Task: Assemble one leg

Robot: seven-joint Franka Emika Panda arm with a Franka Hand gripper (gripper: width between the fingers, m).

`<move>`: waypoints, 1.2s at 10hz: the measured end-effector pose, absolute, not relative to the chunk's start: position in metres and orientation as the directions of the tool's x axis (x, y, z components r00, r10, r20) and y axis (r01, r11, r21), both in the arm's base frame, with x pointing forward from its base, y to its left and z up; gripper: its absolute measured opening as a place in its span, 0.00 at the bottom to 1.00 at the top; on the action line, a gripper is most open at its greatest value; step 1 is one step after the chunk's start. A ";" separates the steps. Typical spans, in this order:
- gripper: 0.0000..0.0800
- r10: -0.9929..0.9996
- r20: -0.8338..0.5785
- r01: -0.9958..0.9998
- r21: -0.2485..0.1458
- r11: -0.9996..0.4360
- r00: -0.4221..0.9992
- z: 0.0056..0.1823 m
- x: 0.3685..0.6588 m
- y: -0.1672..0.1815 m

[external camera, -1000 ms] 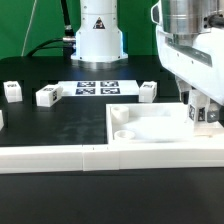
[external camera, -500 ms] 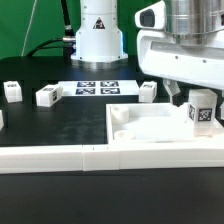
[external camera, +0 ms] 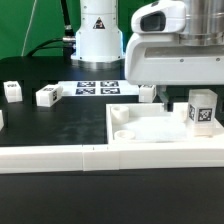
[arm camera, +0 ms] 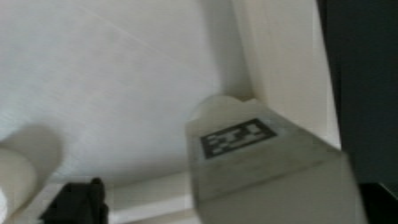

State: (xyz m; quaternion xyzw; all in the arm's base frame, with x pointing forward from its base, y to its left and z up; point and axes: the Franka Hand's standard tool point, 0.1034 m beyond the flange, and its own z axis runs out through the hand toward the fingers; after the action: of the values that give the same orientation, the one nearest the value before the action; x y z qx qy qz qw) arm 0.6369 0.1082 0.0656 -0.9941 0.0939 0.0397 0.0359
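Observation:
One leg [external camera: 203,110], a small white block with a tag facing the camera, stands upright in the large white tray-like part [external camera: 150,132], near its corner at the exterior view's right. My gripper [external camera: 180,97] hangs just above and to the left of it, open, with nothing in it. One dark finger [external camera: 164,99] shows below the hand. In the wrist view the same leg [arm camera: 240,140] rises from the tray floor [arm camera: 107,80] and one dark fingertip [arm camera: 80,200] stands apart beside it. Four more legs [external camera: 12,91] [external camera: 47,95] [external camera: 148,92] lie on the black table.
The marker board [external camera: 98,87] lies at the back middle in front of the arm's base [external camera: 98,35]. A long white border strip [external camera: 60,158] runs along the table's front edge. The tray has round sockets [external camera: 124,133] near its left side.
The gripper let go of the leg, now filling more of the view's upper right. The leg stayed standing in the tray.

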 end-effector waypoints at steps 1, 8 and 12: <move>0.81 -0.065 -0.086 -0.071 -0.073 -0.995 0.994 0.066 0.639 0.104; 0.36 0.017 -0.076 0.011 -0.079 -0.997 0.997 0.066 0.639 0.104; 0.36 -0.328 -0.091 -0.334 -0.069 -0.940 0.940 0.064 0.638 0.107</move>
State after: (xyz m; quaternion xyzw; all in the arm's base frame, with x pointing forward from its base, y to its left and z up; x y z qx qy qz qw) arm 0.6379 0.1070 0.0642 -0.9841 0.1683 0.0391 0.0416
